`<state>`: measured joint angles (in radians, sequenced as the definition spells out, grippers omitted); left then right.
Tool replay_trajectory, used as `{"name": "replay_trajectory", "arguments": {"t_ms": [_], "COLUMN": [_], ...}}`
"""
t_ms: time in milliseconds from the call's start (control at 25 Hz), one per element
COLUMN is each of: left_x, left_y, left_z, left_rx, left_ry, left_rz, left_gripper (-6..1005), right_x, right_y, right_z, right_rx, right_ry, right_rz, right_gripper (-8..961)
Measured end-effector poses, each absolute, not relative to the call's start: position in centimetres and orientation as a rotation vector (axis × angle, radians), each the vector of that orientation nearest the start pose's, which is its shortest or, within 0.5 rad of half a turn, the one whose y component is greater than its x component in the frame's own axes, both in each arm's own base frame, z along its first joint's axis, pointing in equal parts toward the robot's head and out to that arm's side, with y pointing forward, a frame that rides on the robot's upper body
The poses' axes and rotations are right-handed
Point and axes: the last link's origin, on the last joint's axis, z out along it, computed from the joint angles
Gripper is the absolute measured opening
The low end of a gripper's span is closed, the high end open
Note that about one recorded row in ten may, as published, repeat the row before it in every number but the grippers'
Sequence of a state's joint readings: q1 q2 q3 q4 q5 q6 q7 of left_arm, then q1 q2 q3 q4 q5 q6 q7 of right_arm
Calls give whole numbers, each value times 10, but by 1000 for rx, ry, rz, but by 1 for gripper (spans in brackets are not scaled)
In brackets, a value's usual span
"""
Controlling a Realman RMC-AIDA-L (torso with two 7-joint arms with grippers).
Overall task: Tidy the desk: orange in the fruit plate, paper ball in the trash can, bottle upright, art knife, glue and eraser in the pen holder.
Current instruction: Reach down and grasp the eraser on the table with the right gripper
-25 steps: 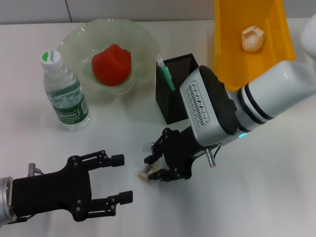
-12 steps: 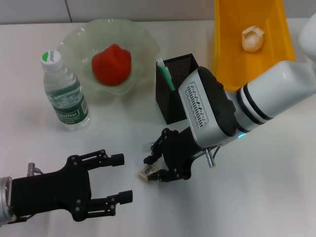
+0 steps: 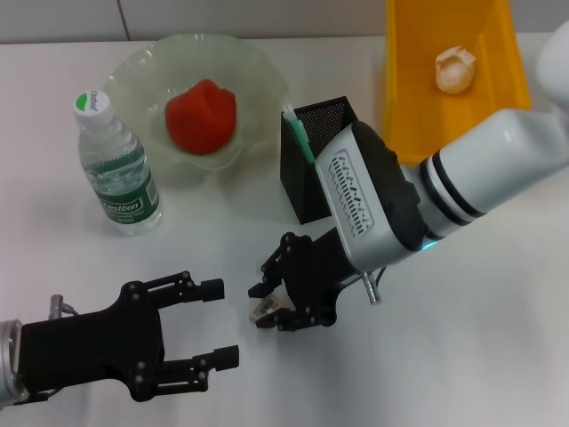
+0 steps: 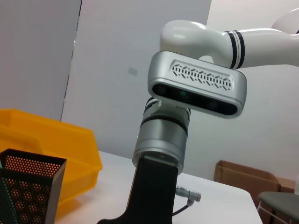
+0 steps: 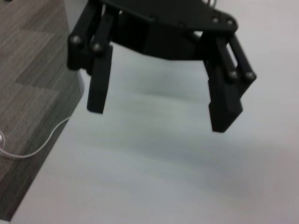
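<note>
The orange (image 3: pixel 202 116) lies in the green glass fruit plate (image 3: pixel 147 67). To its left the bottle (image 3: pixel 116 169) stands upright. A green-and-white tool (image 3: pixel 299 135) sticks out of the black mesh pen holder (image 3: pixel 313 191). Inside the yellow trash can (image 3: pixel 498 62) rests the paper ball (image 3: pixel 455 69). My right gripper (image 3: pixel 268 301) is low over the table in front of the pen holder, part open around a small pale eraser (image 3: pixel 263 310). My left gripper (image 3: pixel 213 322) hovers open just to its left, and its fingers (image 5: pixel 99 88) fill the right wrist view.
The left wrist view shows my right arm's wrist (image 4: pixel 161 140) close up, with the pen holder (image 4: pixel 25 186) and the yellow can (image 4: pixel 51 144) to its left. The table's left edge and the carpet floor (image 5: pixel 28 70) show in the right wrist view.
My right gripper has shifted slightly left, toward the left gripper, with the eraser between its fingers. The left arm has not moved.
</note>
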<state>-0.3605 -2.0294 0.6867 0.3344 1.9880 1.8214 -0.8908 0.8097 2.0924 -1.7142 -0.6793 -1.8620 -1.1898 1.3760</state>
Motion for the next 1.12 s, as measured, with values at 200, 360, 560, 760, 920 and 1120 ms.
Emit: {"name": "replay_trajectory", "arguments": {"t_ms": [200,360,560,760,920,1120], "left_x": [-300,-300,-300,-300,-301,-301], "left_y": [221,221,220,218,216,216], "left_z": [-24,-23,-23,-23,-22,-22], "left_rx": [-2825,-2827,-2827,-2826,-2823,-2821], "left_ry": [-425,-424,-426,-424,-421,-422], "left_rz": [-1021,-1022,-1025,-1031,-1041,-1042], "left_gripper": [783,783,783,783,783,783], "right_x": [156,156,159,159,159,156], "right_y": [330,331,331,331,331,331], "right_z": [-130,-131,-135,-136,-136,-135], "right_rx": [-3231,-3224,-3204,-3203,-3206,-3207], "right_ry": [-401,-410,-439,-438,-416,-413], "right_rz": [-74,-85,-123,-135,-136,-115], "right_gripper": [332,332,333,333,333,333]}}
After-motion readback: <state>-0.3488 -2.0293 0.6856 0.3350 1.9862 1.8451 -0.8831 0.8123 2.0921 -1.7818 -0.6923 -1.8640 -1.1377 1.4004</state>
